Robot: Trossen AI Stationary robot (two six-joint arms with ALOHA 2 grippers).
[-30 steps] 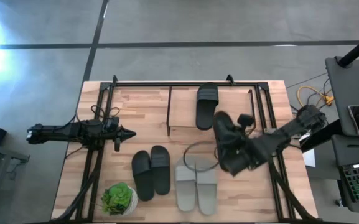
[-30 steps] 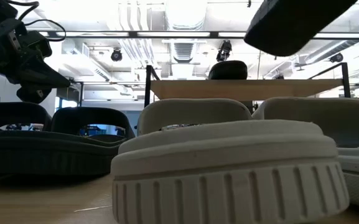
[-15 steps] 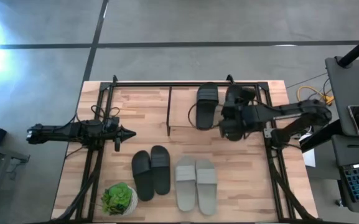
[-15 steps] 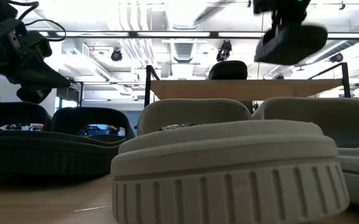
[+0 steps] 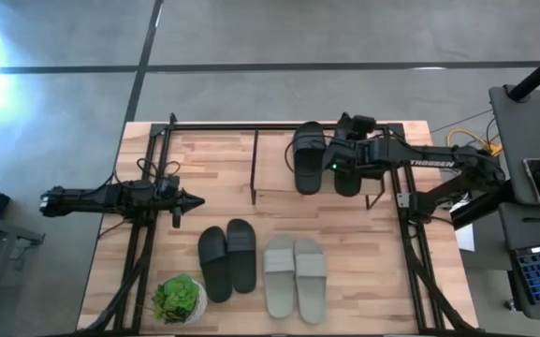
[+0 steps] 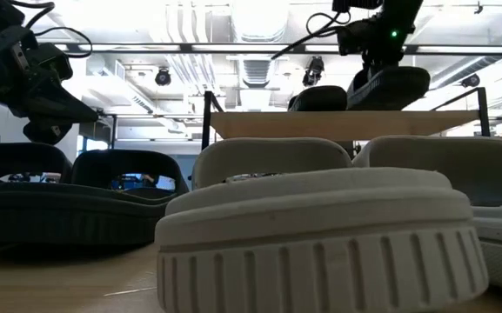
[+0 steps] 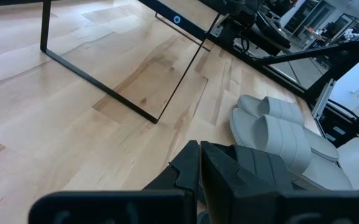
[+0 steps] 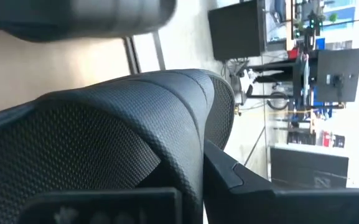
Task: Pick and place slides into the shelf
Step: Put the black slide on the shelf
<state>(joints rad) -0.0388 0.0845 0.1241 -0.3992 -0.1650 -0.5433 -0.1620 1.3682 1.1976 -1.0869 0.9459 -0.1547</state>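
The shelf (image 5: pixel 274 164), a black frame with a light board on top, stands at the table's far middle. One black slide (image 5: pixel 309 157) lies on its board. My right gripper (image 5: pixel 342 161) is shut on a second black slide (image 5: pixel 349 173) right beside the first, level with the board's top in the low view (image 6: pixel 388 87). A black pair (image 5: pixel 227 260) and a light grey pair (image 5: pixel 296 276) lie sole-down on the table nearer the front. My left gripper (image 5: pixel 193 199) is shut and empty at the table's left. My right gripper holds the black slide by its wide strap (image 8: pixel 135 124), which runs down between the two fingers (image 8: pixel 254 186). The arm comes in from the table's right, above the slide. The slide is still somewhat tilted, sole down, at the board's top (image 6: pixel 346 124); whether it rests on the board I cannot tell.
A green potted plant (image 5: pixel 178 300) stands at the front left. The shelf's board has free room left of the first slide (image 5: pixel 274 150). The left wrist view shows the shelf's thin frame (image 7: pixel 104 93) and the grey slides (image 7: pixel 272 127) beyond it.
My right gripper has carried the black slide from above the table's right middle toward the far edge, and down to the shelf's board beside the first slide. The slide has turned but is still somewhat tilted, and lies parallel to the first.
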